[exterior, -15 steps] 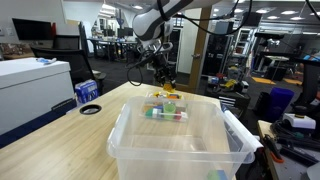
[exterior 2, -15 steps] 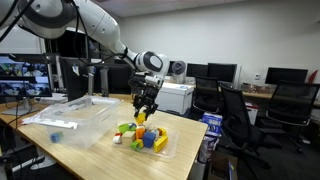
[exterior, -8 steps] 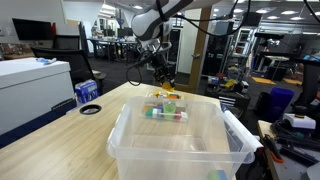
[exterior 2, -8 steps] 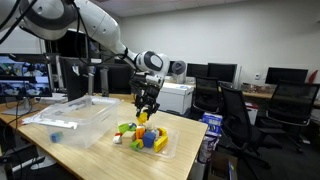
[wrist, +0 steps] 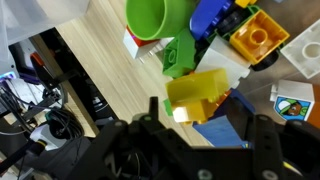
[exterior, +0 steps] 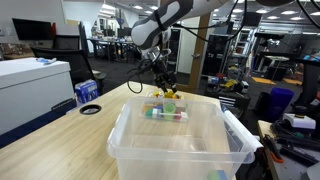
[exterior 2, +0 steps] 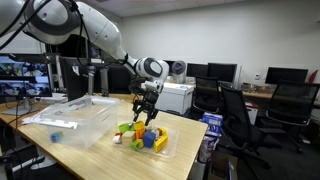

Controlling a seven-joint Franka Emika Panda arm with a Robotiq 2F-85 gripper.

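End effector (wrist: 200, 113) spread open over one yellow block (wrist: 200, 92), one green cup (wrist: 158, 18), one orange block (wrist: 258, 36).

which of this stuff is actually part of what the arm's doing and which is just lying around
In hand: fingers, open around the yellow block; green cup, orange block and blue block in the same pile; probably the clear bin nearby.
Lying about: blue box, office chairs, monitors.
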